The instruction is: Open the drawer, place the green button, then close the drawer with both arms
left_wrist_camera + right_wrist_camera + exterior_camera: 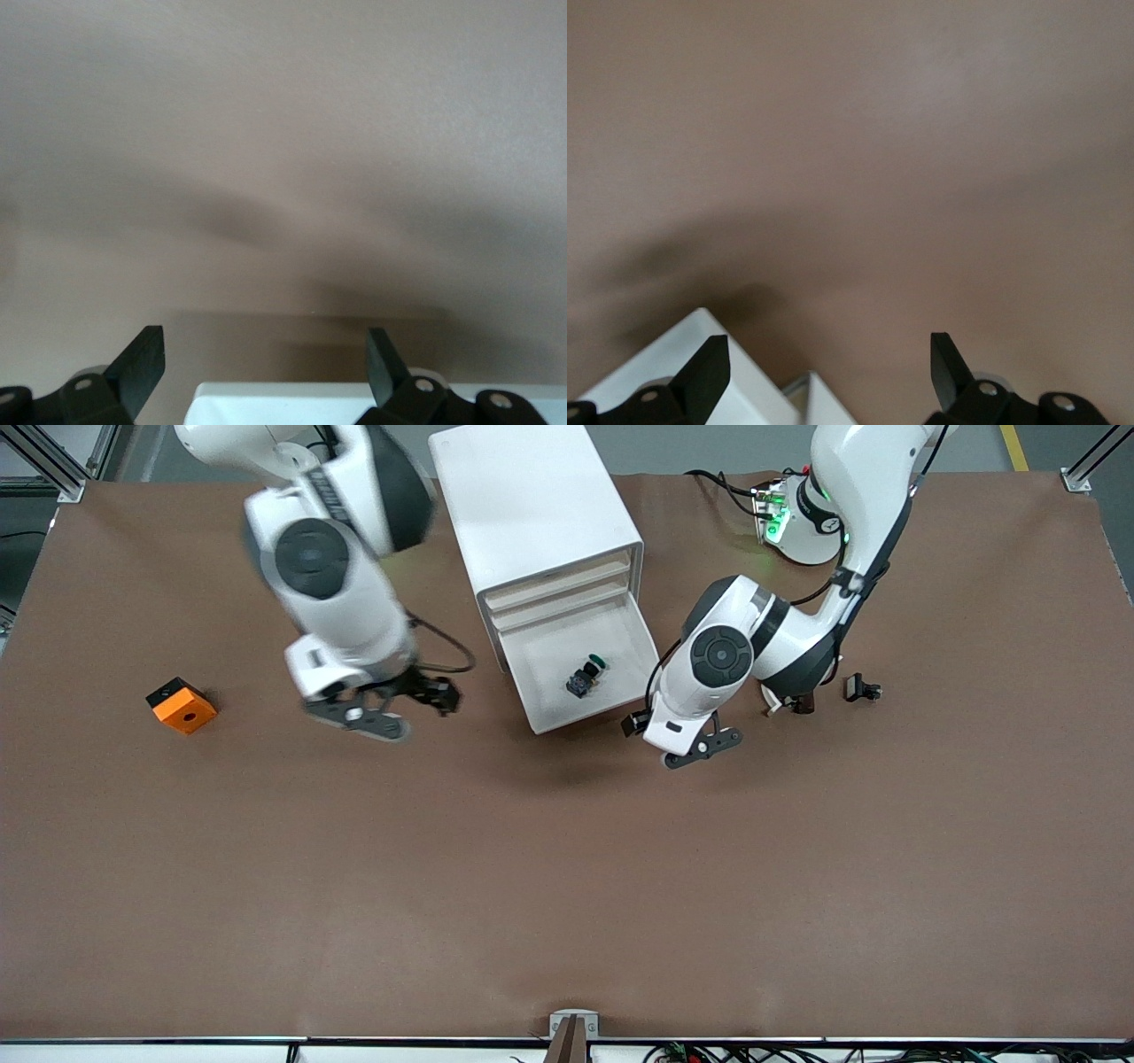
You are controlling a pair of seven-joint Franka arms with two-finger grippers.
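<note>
The white cabinet (532, 505) stands at the robots' side of the table, midway between the arms. Its lowest drawer (586, 714) is pulled out toward the front camera. The button (585, 677), green cap on a dark body, lies on its side inside the drawer. My left gripper (704, 748) hangs open and holds nothing, just past the drawer's front corner at the left arm's end. In the left wrist view the drawer's white edge (354, 403) shows low between the left gripper's (266, 354) fingers. My right gripper (399, 708) is open, beside the cabinet toward the right arm's end; the right wrist view shows the right gripper (830, 359) with a white cabinet corner (656, 376).
An orange cube with a hole (182, 705) sits toward the right arm's end. Two small black clips (861, 688) lie beside the left arm's forearm. Bare brown table spreads between the drawer and the front camera.
</note>
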